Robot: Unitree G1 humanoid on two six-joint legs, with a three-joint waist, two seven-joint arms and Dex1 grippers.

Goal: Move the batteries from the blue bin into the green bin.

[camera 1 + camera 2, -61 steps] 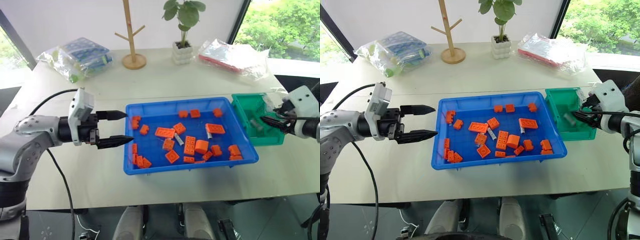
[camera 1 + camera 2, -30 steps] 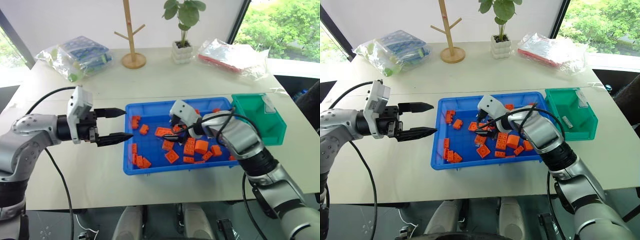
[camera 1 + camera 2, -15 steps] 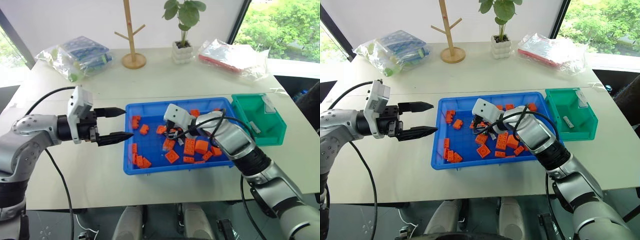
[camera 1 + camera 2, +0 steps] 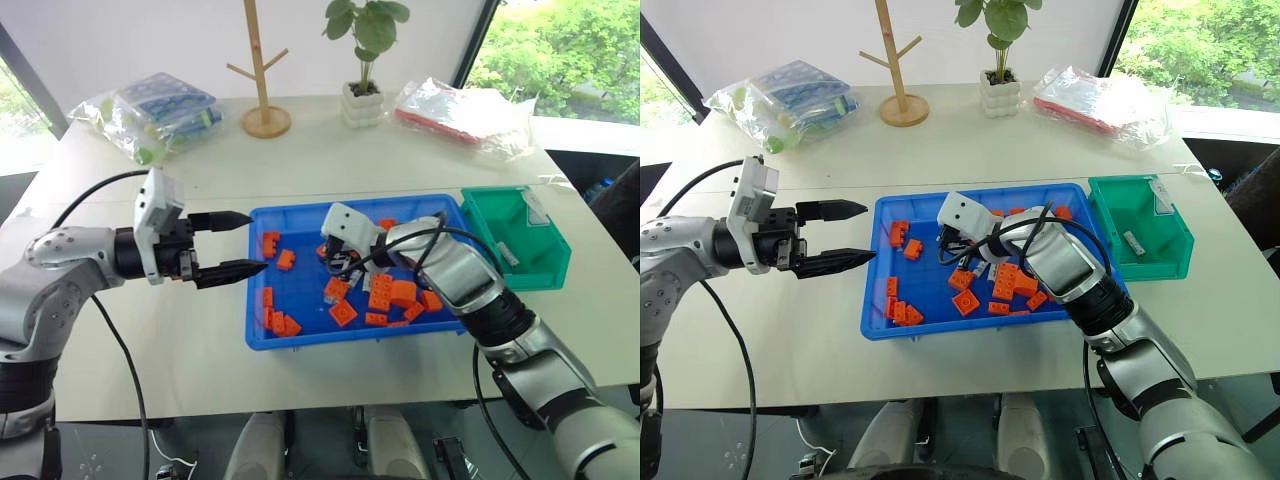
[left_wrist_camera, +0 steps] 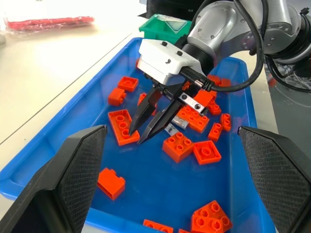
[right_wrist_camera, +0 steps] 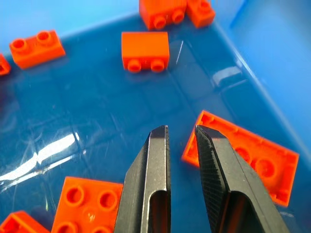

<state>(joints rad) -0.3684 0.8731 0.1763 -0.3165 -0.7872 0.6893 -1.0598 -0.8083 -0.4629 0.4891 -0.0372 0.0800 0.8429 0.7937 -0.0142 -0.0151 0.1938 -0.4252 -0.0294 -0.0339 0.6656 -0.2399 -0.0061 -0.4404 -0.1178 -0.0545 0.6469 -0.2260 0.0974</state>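
The blue bin sits mid-table, strewn with orange bricks. My right gripper reaches down into its left half. Its fingers stand shut to a narrow slit just above the floor, nothing between the tips, a flat orange brick beside them. A small grey battery lies on the floor close behind those fingers. The green bin stands against the blue bin's right end, with one battery inside. My left gripper hovers open just left of the blue bin.
At the back of the table stand a wooden branch rack and a potted plant. Two plastic bags lie there too, one at back left and one at back right. The table's front edge runs close below the blue bin.
My right arm swung from the green bin into the blue bin, its fingers closed, and it edged left along the floor. The left arm kept still.
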